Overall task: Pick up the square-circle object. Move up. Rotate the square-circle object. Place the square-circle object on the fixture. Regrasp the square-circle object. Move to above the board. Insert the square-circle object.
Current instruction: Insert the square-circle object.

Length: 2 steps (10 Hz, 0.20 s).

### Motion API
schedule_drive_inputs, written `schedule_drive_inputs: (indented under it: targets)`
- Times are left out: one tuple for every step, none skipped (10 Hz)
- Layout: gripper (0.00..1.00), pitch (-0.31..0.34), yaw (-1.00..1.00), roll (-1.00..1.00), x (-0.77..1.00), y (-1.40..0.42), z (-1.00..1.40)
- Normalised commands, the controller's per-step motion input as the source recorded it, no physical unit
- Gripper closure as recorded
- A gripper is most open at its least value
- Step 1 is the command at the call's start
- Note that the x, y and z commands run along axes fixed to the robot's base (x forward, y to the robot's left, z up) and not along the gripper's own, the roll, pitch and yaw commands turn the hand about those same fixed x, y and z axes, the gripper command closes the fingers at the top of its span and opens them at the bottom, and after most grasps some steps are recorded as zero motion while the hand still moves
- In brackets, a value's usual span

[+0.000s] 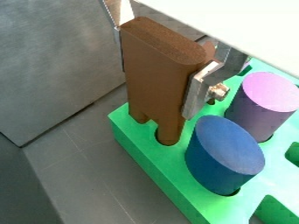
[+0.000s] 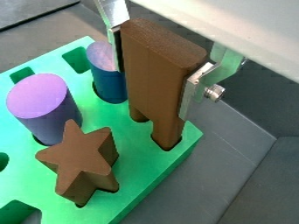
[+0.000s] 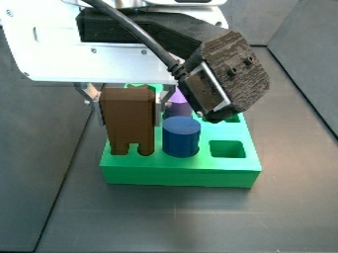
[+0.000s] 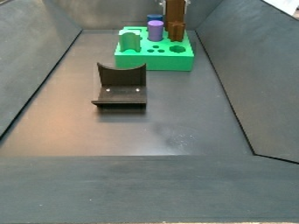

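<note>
On the dark grey floor, the tool point(image 2: 155, 72) pinches the square-circle object point(image 2: 158, 83) half-seated in the board point(image 2: 176, 179); any tilt could jam it.

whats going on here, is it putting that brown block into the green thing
Yes. The gripper holds the square-circle object upright between its silver fingers, over a corner of the green board. The lower end of the object sits at or just inside a hole. A blue cylinder, a purple cylinder and a brown star peg already stand in the board. The fixture sits bare on the floor.
</note>
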Motion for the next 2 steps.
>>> schedule_drive_inputs:
  targets:
    - [1.00, -0.066, 0.00, -0.17, 0.00, 0.01, -0.21]
    - [1.00, 0.000, 0.00, 0.00, 0.00, 0.00, 0.00]
